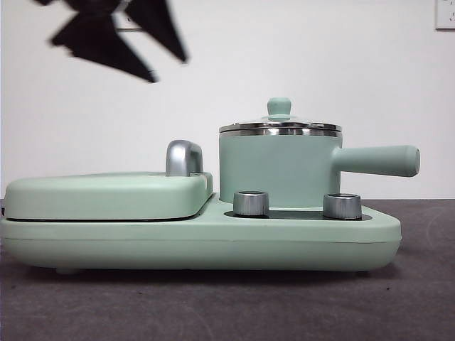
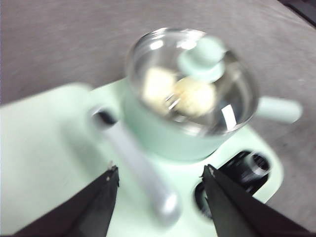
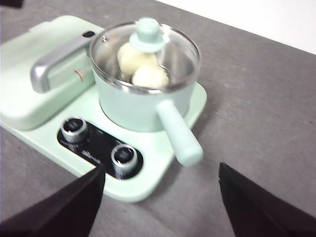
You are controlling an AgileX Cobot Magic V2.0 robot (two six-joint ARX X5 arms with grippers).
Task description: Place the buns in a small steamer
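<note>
The mint-green small steamer [image 1: 279, 167] stands on the right half of the green base, its glass lid [image 1: 279, 126] on. Through the lid both buns lie inside: the smooth cream one [image 3: 129, 57] and the ridged domed one [image 3: 150, 77]; they also show in the left wrist view [image 2: 159, 87] [image 2: 196, 95]. My left gripper [image 2: 160, 173] is open and empty, above the base beside the steamer. My right gripper [image 3: 160, 182] is open and empty, held above the table in front of the steamer's handle [image 3: 180, 133]. One blurred black gripper [image 1: 117, 28] shows at the front view's top left.
The flat mint-green hinged plate [image 1: 106, 195] with a chrome handle [image 1: 183, 157] fills the left half of the base. Two steel knobs [image 1: 251, 202] [image 1: 342, 205] sit on a black panel at the base's front. The table [image 1: 227, 305] is dark grey.
</note>
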